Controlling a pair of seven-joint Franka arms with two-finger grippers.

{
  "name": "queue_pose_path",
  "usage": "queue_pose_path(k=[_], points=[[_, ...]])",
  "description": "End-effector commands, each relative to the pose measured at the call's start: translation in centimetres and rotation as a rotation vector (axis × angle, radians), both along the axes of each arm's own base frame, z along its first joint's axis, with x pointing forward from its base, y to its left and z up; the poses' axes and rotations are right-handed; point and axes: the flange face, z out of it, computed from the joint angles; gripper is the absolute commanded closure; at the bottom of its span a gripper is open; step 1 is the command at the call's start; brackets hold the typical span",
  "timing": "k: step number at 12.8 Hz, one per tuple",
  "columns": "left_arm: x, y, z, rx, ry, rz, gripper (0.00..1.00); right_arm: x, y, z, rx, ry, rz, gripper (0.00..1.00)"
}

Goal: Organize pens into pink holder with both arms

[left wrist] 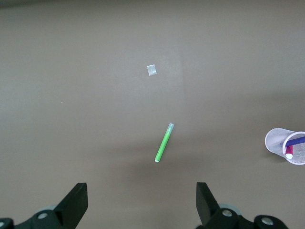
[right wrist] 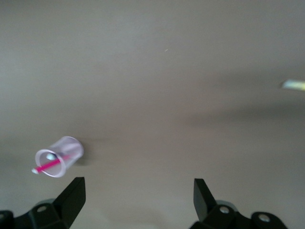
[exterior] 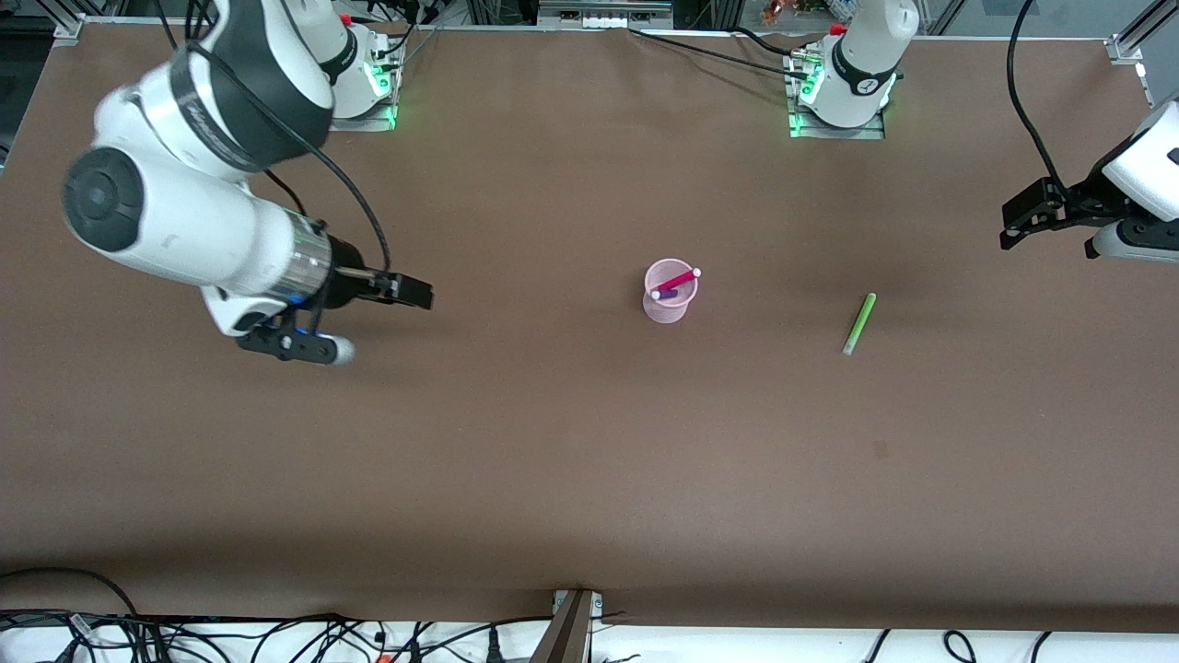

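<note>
- Hovering with fingers spread and empty, the right gripper (exterior: pixel 419 293) and left gripper (exterior: pixel 1022 221) hang over opposite table ends.
- Brown table (exterior: pixel 553 460): pink holder (exterior: pixel 670 293) upright mid-table, magenta pen (exterior: pixel 677 281) and purple pen (exterior: pixel 667 295) inside; green pen (exterior: pixel 859 323) lies toward the left arm's end.

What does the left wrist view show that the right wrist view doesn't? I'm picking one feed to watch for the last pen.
Only the left wrist view shows the whole green pen lying flat on the table, a small pale square patch, and the purple pen in the cup. Only the right wrist view shows the magenta pen clearly, leaning out over the rim. Both show the pink holder upright and an open, empty gripper.
</note>
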Motion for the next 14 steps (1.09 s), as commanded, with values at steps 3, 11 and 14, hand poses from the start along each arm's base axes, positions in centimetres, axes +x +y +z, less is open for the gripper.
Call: queue_pose_path(k=[3, 11, 14], points=[[0.3, 0.2, 0.6, -0.027, -0.007, 0.011, 0.00, -0.8, -7.6, 2.7, -0.051, -0.046, 0.205, 0.00], [0.3, 0.4, 0.6, -0.027, -0.007, 0.012, 0.00, -5.1, -12.8, 6.9, -0.153, -0.068, 0.244, 0.00], [0.3, 0.5, 0.6, -0.029, -0.007, 0.014, 0.00, -5.9, -13.4, 6.5, -0.170, -0.075, 0.248, 0.00]])
